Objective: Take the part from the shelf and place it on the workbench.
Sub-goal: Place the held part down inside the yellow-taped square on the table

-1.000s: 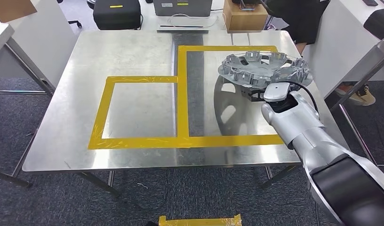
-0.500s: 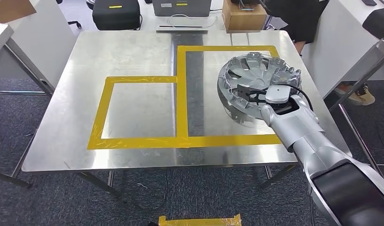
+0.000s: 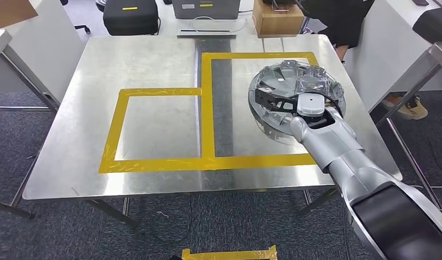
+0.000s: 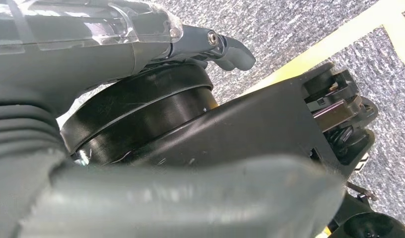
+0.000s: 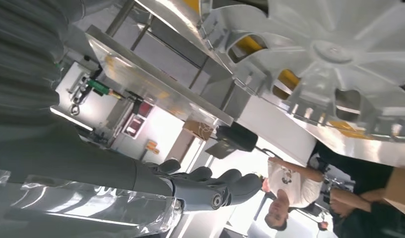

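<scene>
One part (image 3: 294, 89), a round silver wheel-like casting, lies at about two o'clock on the workbench (image 3: 154, 65), inside the larger yellow tape outline (image 3: 208, 108). The right hand (image 3: 286, 103) reaches across its near rim, its fingers clear of the casting and holding nothing. The placing step looks nearly done; next comes lifting clear without dragging the part. Whether the left hand (image 4: 210, 42) is spread or curled, I cannot tell.
</scene>
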Tool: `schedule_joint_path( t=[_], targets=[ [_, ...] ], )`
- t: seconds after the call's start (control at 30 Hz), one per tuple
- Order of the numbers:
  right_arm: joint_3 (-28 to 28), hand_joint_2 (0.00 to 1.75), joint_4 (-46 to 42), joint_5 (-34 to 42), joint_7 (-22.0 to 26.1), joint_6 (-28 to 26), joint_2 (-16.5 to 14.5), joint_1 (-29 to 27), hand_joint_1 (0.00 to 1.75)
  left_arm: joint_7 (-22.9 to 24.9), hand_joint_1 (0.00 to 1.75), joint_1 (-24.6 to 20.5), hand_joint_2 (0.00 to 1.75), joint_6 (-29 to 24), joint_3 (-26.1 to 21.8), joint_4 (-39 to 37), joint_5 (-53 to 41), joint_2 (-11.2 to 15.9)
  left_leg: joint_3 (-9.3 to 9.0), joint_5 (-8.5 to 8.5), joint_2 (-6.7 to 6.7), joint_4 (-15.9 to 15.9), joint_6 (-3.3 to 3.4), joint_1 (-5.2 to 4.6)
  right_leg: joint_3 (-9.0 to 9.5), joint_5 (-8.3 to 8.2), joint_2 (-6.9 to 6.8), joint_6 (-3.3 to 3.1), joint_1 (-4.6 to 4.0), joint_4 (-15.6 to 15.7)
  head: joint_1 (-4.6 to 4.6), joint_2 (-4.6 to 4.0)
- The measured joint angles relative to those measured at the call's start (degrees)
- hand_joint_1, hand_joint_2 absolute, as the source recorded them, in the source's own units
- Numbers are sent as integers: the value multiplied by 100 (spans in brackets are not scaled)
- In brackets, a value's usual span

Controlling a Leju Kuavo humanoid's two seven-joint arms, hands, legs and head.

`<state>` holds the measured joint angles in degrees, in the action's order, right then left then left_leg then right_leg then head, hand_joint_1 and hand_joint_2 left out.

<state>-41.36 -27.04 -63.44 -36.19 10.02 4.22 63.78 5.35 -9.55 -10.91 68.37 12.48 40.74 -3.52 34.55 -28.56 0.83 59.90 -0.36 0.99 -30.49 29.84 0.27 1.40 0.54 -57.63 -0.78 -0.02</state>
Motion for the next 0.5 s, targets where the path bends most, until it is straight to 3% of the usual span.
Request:
schedule_joint_path(
  t=[0.27, 0.37, 0.5],
  targets=[
    [-93, 175, -166, 145, -3, -494, 15, 114, 0, -7, 0, 11, 0, -82, -2, 0, 84, 0, -4, 1, -25, 0, 0, 0, 1, -3, -1, 0, 1, 0, 1, 0],
    [-134, 175, -618, 501, -162, -669, 295, 207, 0, -37, 0, 39, 0, -150, -4, -1, 170, 3, -6, 2, -80, 3, 1, 0, 6, -3, -18, 0, 2, 4, 1, 0],
    [-74, 175, -1597, 748, -356, -793, 1001, 192, 0, -101, 0, 103, 0, -267, -4, -5, 269, 20, -15, 2, -193, 6, 2, 3, 28, 6, -84, 8, 3, 20, 1, 0]
  ],
)
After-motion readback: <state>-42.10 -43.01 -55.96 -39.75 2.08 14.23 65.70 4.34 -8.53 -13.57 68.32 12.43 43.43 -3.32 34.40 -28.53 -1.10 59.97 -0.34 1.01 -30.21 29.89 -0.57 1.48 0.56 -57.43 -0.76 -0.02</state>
